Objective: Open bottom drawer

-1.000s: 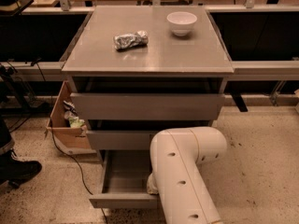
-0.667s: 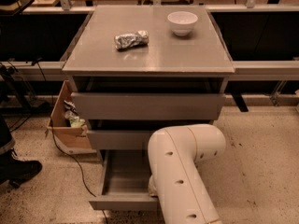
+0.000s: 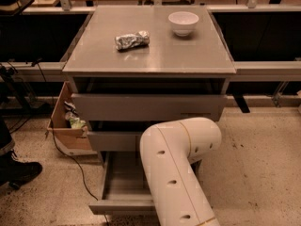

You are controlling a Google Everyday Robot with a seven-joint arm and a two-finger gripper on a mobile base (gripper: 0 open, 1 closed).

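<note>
Bottom drawer (image 3: 123,180) stands pulled well out at the foot of the cabinet (image 3: 155,55), its tray bared, so the job looks nearly done; the arm (image 3: 181,173) bends across its right side, hiding the gripper, whose grip I cannot tell.

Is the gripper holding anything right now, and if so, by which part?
Cannot be told. The gripper is hidden behind the white arm, low down by the pulled-out bottom drawer, so no hold on the drawer or anything else shows.
</note>
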